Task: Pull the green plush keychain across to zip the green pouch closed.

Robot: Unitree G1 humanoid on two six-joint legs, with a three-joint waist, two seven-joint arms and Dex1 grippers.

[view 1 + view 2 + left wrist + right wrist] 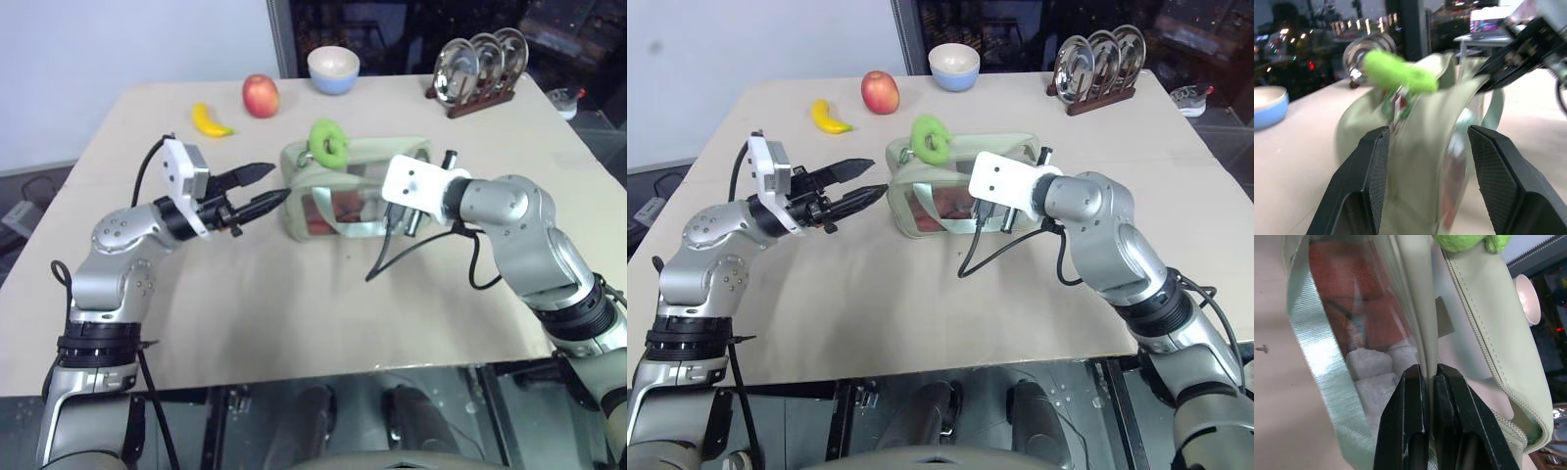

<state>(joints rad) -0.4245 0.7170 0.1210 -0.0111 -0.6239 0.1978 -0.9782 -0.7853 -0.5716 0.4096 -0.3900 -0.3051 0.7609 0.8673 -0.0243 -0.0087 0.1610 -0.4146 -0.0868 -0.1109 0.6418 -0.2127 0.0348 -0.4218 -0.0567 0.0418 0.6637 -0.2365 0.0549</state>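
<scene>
Green plush keychain (pixel 328 143): lime fuzzy ring, standing above the top of the green pouch at its left end, hung from the zipper there.

Green pouch (pixel 364 217): pale sage fabric bag with clear front window, red and white contents visible inside; sits near the middle of the desk (pixel 294 313). Light green strap handles along the top.

Right pincer (pixel 1429 377): fingers together, clamped on the pale upper rim of the pouch; reaches in at the pouch's right side.

Left pincer (pixel 263 186): fingers apart, holding nothing; poised just off the pouch's left end, pointing toward it, with the pouch's end seen between the two black fingers (pixel 1371 181) in the left wrist view.

Further items, far side of desk: banana (pixel 210 121), red apple (pixel 260 95), pale bowl (pixel 333 69), and a wooden rack of metal plates (pixel 477 69) at the far right corner.
</scene>
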